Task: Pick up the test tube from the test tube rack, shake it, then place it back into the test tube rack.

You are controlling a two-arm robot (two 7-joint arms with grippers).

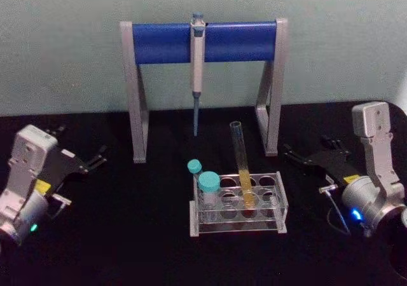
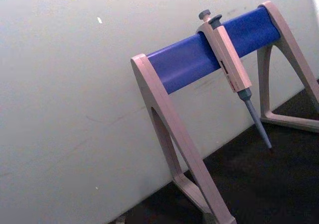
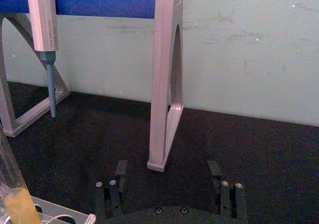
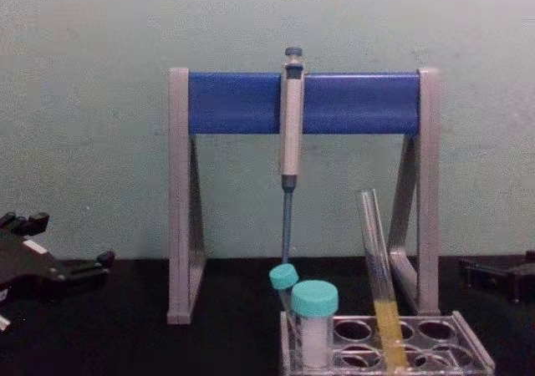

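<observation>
No brand or writing can be read anywhere; the label-like marks are a small yellow patch on each gripper (image 1: 95, 159), too small to make out. The test tube (image 1: 241, 165) stands in the test tube rack (image 1: 238, 220), in a hole near the middle of the back row, leaning so its open top tips to the left, with yellow liquid in its lower part. Two short teal-capped tubes (image 1: 205, 183) sit at the rack's left end. Behind it stands the pipette stand (image 1: 203, 42), a blue bar on grey legs, with a grey pipette (image 1: 198, 63) hanging from the bar, tip down. The left gripper rests on the black table (image 1: 127, 235) well to the left of the rack, its jaws fully open and holding nothing. The right gripper (image 1: 299, 154) lies well to the right, also empty; the right wrist view shows its two fingers (image 3: 121, 171) clearly spread, facing the stand's leg, with the tube's yellow liquid and a corner of the rack at that picture's edge. The chest view shows the tube's tilt from the side.
</observation>
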